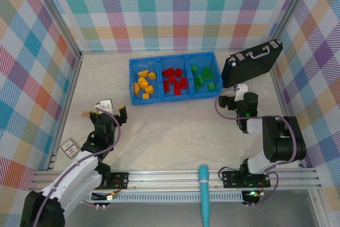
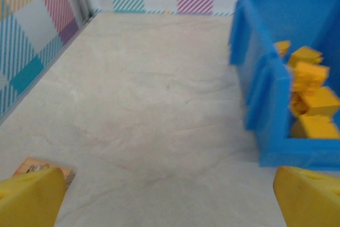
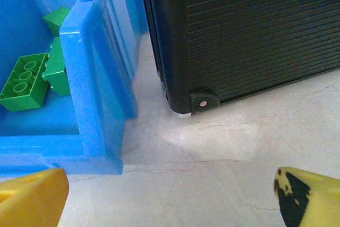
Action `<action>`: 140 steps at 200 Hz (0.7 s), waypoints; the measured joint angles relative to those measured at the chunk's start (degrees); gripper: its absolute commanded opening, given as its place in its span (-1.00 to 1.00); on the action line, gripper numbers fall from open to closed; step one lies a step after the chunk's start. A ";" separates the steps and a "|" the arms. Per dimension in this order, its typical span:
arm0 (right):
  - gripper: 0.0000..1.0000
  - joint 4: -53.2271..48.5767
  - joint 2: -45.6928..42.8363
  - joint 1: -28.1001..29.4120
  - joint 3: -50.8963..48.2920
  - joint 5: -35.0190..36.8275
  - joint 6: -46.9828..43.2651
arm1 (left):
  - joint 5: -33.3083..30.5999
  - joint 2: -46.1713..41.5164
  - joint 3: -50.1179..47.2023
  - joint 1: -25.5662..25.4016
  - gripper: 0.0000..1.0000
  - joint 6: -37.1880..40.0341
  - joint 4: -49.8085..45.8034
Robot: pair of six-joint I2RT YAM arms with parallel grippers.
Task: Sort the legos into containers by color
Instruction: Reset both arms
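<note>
We rated the legos [image 1: 175, 83] light, stiff, slick: pinch flat sides. Left fingers [image 2: 29, 198] and right fingers [image 3: 32, 198] gaped empty before the bin [image 1: 159, 101].

glossy blue plastic bin [image 1: 159, 98], ribbed black case [image 1: 253, 63]

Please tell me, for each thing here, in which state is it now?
Left gripper: jaws open, empty.
Right gripper: jaws open, empty.
Yellow legos: sorted, in the left compartment of the blue bin.
Red legos: sorted, middle compartment.
Green legos: sorted, right compartment.
Black case: shut, standing on edge.
</note>
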 measured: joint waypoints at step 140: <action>0.98 0.15 0.00 0.00 0.00 0.00 0.04 | 19.61 47.69 2.05 13.51 1.00 1.25 45.99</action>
